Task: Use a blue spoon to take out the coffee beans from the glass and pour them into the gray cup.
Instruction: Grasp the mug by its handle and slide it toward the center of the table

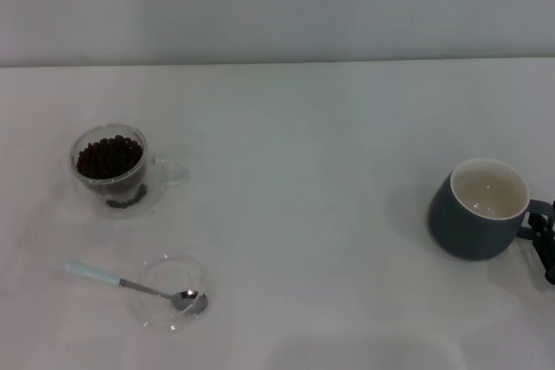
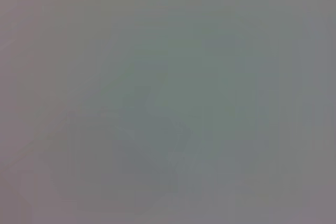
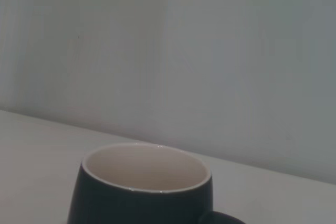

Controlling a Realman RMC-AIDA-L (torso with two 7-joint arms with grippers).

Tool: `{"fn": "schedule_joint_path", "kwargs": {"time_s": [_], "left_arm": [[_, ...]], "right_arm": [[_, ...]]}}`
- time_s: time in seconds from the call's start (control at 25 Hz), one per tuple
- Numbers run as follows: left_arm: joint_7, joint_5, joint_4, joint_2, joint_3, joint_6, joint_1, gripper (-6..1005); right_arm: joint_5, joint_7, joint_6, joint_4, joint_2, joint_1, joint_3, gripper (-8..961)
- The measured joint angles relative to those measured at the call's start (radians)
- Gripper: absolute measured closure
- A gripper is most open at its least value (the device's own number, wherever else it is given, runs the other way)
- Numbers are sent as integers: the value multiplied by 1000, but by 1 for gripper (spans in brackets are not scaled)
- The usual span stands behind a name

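The glass (image 1: 108, 171) stands at the left of the table, holding a heap of dark coffee beans (image 1: 109, 157); its clear handle points right. In front of it lies the blue spoon (image 1: 130, 285), pale handle to the left, metal bowl resting in a shallow clear dish (image 1: 160, 314). The gray cup (image 1: 473, 227) stands upright far to the right, its cream inside bare. My right gripper (image 1: 545, 244) shows as a dark shape at the right edge, right beside the cup's handle. The right wrist view looks at the gray cup (image 3: 142, 203) from close by. My left gripper is out of view.
The white table (image 1: 312, 179) runs back to a pale wall. The left wrist view shows only a blurred grey surface with nothing to make out.
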Motion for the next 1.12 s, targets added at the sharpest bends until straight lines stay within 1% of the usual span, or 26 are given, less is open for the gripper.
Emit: {"fn": "schedule_joint_path", "kwargs": {"time_s": [0.04,0.68,1.12], "left_arm": [[0,0,0,0,0,0,0,288],[1,-2,0,0,-3,-5,-5,287],[1,-2,-2,0,-3,-6,-5,287]], "right_arm": [[0,0,0,0,0,0,0,587],[3,-8,-4,-7,-1,0,1,805],[-3,-8,-31,-16,-2,4,-11,816]]}}
